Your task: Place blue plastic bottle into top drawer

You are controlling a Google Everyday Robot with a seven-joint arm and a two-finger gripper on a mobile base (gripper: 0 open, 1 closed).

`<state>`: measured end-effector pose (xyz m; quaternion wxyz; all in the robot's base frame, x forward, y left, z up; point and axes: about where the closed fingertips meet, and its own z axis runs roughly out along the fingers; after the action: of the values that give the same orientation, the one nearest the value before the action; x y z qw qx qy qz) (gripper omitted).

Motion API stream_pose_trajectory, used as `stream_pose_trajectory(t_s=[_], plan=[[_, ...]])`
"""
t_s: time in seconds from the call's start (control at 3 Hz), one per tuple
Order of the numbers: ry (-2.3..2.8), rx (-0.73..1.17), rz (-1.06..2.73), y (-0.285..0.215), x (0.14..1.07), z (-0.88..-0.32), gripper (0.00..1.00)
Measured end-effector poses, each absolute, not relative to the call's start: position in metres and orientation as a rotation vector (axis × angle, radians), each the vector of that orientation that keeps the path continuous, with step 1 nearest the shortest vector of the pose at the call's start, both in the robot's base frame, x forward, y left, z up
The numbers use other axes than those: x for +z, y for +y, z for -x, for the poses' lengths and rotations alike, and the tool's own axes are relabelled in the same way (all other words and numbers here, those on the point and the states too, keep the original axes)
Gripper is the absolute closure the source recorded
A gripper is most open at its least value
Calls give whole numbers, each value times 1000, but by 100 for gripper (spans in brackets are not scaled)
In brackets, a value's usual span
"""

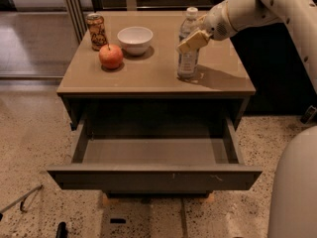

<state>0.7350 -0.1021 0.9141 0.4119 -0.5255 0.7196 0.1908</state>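
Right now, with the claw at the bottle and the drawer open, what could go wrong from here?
1. The claw sits high on the blue plastic bottle, near its neck; a nudge there could tip it on the table top.
2. The top drawer looks shallow, so the upright bottle may catch the table's front edge on the way in.

One camera, high up, looking down and forward at the cabinet front.

We're above the pulled-out top drawer, its front panel nearest us across the lower frame, the worktop beyond it at mid distance and fully in shot. The arm reaches in from the top right corner, the claw up against the blue plastic bottle on the worktop's right side, and a pale curve of the robot's body fills the bottom right, very close.
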Motion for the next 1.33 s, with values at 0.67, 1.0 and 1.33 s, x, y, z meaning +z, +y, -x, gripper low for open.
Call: stream_pose_trajectory(t_s=[0.67,1.0,1.33], plan=[[1776,518,1343,-103,915,-724,100],[1742,581,1355,-107,928,-685,100],[1756,629,1363,-108,936,-639,100]])
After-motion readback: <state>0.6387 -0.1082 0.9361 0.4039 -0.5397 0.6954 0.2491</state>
